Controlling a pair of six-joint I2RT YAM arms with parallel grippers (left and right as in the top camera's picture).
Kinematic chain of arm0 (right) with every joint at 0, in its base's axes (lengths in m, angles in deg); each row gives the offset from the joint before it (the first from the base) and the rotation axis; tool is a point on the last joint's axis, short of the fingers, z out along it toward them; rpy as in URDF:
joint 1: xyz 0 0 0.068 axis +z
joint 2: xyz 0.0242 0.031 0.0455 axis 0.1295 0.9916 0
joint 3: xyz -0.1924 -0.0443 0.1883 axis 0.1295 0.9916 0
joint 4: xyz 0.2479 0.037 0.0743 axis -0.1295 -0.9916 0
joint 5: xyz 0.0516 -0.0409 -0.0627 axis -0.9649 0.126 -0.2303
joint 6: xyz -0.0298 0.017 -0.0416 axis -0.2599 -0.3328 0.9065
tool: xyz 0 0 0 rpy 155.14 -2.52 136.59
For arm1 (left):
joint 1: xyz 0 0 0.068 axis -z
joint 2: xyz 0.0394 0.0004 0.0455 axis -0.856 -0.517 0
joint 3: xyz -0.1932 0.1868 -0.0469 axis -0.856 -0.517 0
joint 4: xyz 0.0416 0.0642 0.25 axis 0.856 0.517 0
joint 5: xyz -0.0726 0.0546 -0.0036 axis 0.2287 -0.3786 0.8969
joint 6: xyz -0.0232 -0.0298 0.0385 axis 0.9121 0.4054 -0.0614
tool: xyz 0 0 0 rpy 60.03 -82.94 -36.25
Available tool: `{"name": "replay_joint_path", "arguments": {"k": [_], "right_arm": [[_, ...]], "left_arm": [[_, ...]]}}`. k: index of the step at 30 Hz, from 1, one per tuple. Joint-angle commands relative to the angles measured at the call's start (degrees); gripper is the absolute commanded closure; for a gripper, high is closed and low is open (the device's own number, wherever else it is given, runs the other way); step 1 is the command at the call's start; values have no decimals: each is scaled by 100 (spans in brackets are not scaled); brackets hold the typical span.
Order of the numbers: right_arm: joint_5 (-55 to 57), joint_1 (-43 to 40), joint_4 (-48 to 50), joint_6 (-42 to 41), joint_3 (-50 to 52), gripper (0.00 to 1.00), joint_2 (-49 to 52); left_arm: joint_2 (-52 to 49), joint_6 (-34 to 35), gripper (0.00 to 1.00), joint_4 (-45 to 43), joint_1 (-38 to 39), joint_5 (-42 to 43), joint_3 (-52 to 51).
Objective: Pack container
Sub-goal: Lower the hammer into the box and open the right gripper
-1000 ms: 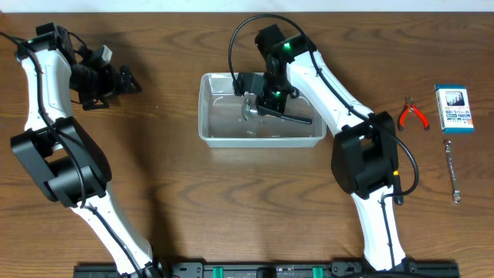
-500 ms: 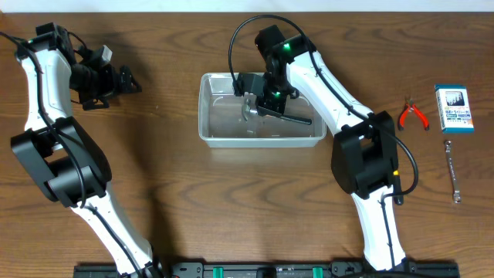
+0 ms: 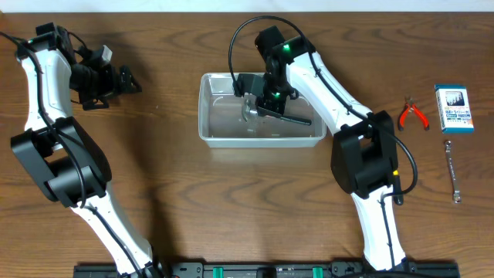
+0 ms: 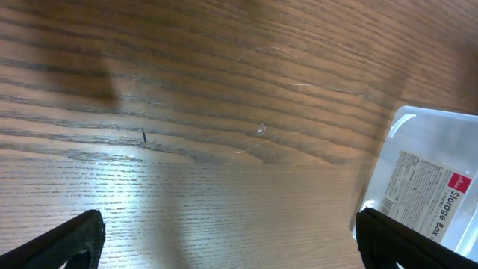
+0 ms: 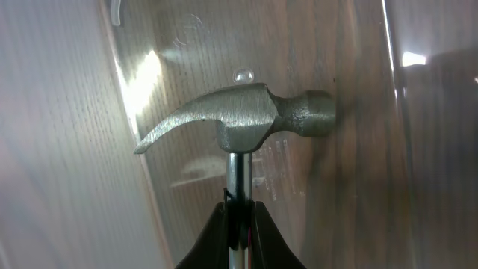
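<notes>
Container (image 3: pixel 220 130) walls close around hammer (image 5: pixel 239 123)

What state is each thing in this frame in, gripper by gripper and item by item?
container: upright, lidless, hammer inside
hammer: held near its head
right gripper: shut on the hammer
left gripper: open, empty
pliers: lying on table, unpacked
box: lying on table, unpacked
wrench: lying on table, unpacked

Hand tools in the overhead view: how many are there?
4: a steel claw hammer with black handle inside the clear plastic container; red-handled pliers on the wooden table far right; a slim silver wrench below them; a yellow-and-black tool partly under the right arm. More could hide under the right arm.
</notes>
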Motion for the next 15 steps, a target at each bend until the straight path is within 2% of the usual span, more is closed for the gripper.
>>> {"name": "replay_joint_path", "arguments": {"k": [1,15], "right_arm": [[-131,13,-2,-72,35,99,153],[-133,13,26,-157,33,99,341]], "left_arm": [[173,-7,2,15,-11,-28,116],[173,-7,2,13,-11,-28,116]]}}
